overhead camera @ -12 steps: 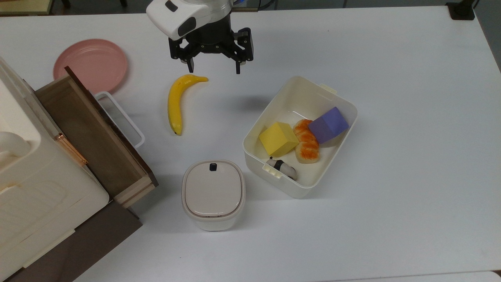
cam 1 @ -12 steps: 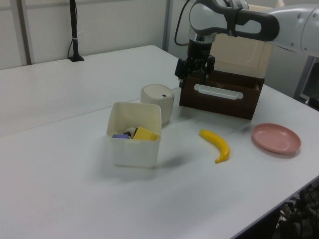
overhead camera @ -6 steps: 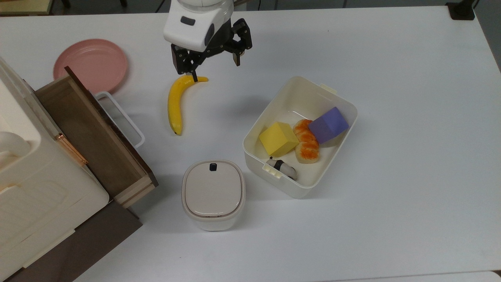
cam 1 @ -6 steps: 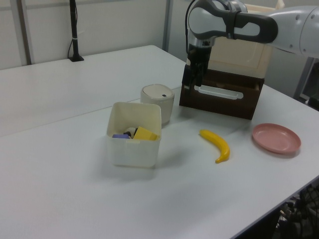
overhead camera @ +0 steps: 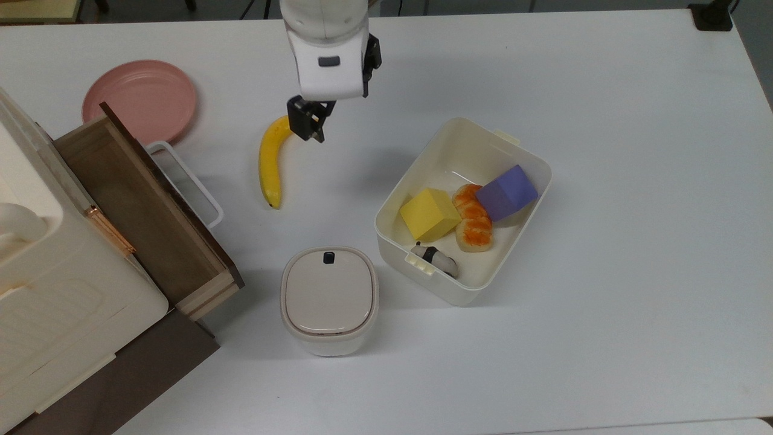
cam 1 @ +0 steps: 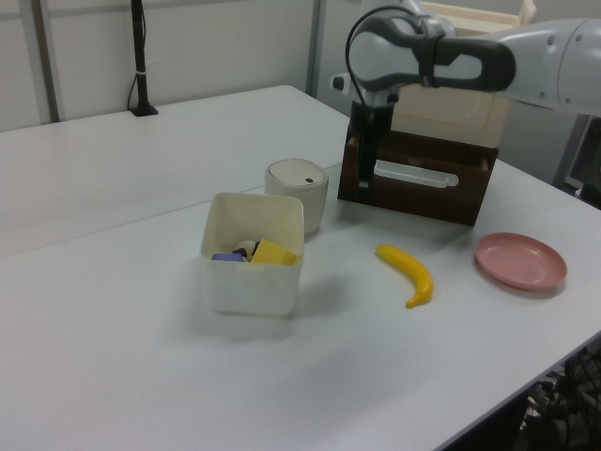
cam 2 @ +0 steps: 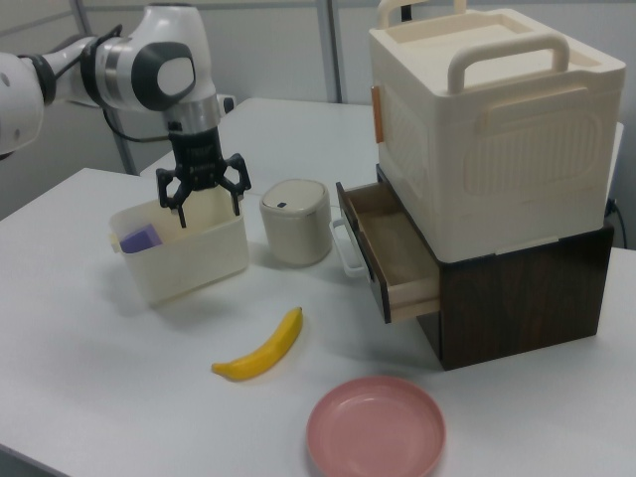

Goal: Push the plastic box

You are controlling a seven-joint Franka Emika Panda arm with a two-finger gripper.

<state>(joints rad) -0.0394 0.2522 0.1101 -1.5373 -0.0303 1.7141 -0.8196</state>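
- The table [overhead camera: 634,121] is white and bears every item listed below.
- The cabinet [cam 2: 497,129] is cream with a handle on top; it sits on a dark wooden base whose drawer [overhead camera: 139,211] is pulled out, at the top view's left.
- The robot arm [cam 1: 488,52] is white and reaches over the table from the top view's upper edge.
- The plastic box [overhead camera: 522,154] stands upright right of centre in the top view, well apart from the gripper. It holds a yellow cube [overhead camera: 429,212], a purple cube [overhead camera: 507,192], orange food pieces [overhead camera: 474,225] and a small black-and-white figure [overhead camera: 438,258].
- The lidded container [overhead camera: 329,299] stands just beside the box, at the top view's lower left of it.
- The pink plate [overhead camera: 140,99] lies at the top view's upper left.
- The banana [overhead camera: 270,166] lies between the plate and the box.
- The gripper [cam 2: 204,204] hangs above the table; in the right view its fingers are spread wide and grasp nothing.
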